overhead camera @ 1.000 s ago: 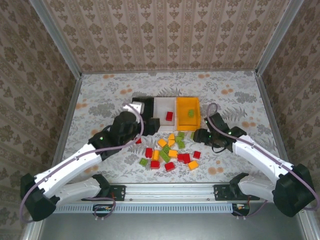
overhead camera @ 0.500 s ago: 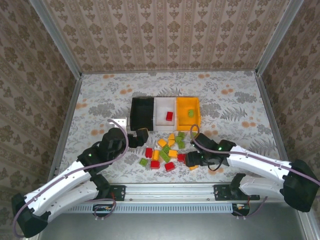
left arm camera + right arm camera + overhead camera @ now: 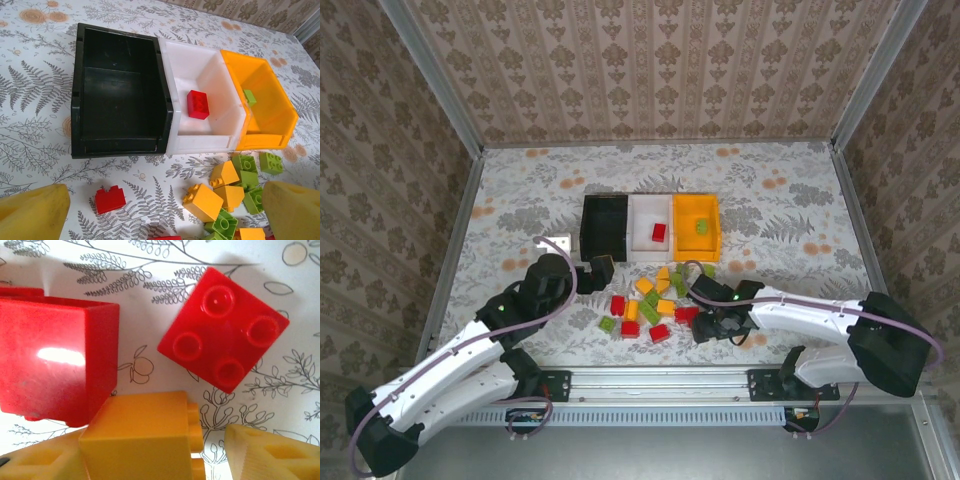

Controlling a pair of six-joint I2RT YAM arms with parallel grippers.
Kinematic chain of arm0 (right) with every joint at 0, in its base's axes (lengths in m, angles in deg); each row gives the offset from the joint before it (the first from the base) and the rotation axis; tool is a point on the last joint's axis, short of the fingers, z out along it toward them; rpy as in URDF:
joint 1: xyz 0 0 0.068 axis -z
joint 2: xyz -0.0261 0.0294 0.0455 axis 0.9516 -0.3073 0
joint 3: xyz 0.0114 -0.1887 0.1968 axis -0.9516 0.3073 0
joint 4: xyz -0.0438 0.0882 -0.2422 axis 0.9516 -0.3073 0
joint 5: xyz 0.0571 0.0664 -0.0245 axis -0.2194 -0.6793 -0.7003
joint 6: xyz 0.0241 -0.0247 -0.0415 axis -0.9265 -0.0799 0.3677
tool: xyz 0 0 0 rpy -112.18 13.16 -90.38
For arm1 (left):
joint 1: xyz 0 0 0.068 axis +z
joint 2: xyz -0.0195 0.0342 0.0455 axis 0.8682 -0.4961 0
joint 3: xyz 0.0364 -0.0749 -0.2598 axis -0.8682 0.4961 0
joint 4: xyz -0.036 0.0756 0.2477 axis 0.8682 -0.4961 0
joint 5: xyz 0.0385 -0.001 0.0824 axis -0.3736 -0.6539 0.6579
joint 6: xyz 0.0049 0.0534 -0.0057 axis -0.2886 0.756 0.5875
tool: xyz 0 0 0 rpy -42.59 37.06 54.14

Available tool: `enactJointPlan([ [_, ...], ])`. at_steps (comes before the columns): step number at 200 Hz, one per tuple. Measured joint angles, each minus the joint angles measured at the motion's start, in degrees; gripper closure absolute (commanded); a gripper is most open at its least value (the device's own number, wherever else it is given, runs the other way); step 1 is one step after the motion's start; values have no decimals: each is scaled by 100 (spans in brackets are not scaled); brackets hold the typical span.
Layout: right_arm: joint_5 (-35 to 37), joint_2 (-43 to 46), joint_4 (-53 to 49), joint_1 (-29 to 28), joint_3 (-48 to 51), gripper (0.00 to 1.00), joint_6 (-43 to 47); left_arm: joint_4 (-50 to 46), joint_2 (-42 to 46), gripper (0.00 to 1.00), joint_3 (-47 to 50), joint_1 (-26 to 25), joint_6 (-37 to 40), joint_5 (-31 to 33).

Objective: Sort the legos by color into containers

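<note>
Slippage was judged the chief hazard nearest the arm bases, where the right end effector (image 3: 155,460) was set low over the worktop (image 3: 165,305), jaws part-closed astride a yellow-orange brick (image 3: 137,437). One pad seemed to be against the brick, but a sliver of worktop was seen between its studs and the other pad, so a firm hold could not be confirmed. The brick was lying on its side, studs turned towards that pad. If it were pinched on the studs, it could be twisted or squeezed out. A red brick (image 3: 55,360) was touching it ahead and to the left of the end effector and could be dragged along.

Farther out, the left end effector (image 3: 165,220) was held wide open and empty, with a loose red brick (image 3: 110,199) just ahead of it and more legos (image 3: 235,185) ahead to its right. Beyond these the containers were set touching in a row: the black bin (image 3: 120,100) bare, the white bin (image 3: 210,75) holding one red brick, the orange bin (image 3: 272,120) holding one green brick. The black bin was therefore judged the yellow brick's place, and a drop into the like-coloured orange bin would be a mis-sort.

The stud direction and pad gap were given by the right wrist view. In the top view that spot was covered by the arm. Bin contents were plainest from the left wrist.
</note>
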Motion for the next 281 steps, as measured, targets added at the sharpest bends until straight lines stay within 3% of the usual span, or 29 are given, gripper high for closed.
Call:
enactJointPlan([
  [49,-9,-59,136,-15,-90,62,168,-2,-70,0,0,85,-66,-57],
  [86,-7,295,-162,-22,-334,66,273,-7,-114,0,0,162,-66,-105],
  [118,-15,299,-415,-20,-1502,66,590,-7,-111,0,2,278,-107,-190],
  [214,-330,-4113,227,315,-6518,66,1279,-785,634,0,192,498,-431,-256],
  [259,-356,-5289,107,625,-7858,66,1250,-1001,815,0,264,505,-459,-299],
  [281,-354,-5608,-13,737,-8275,60,1226,-1005,815,0,264,535,-457,-321],
])
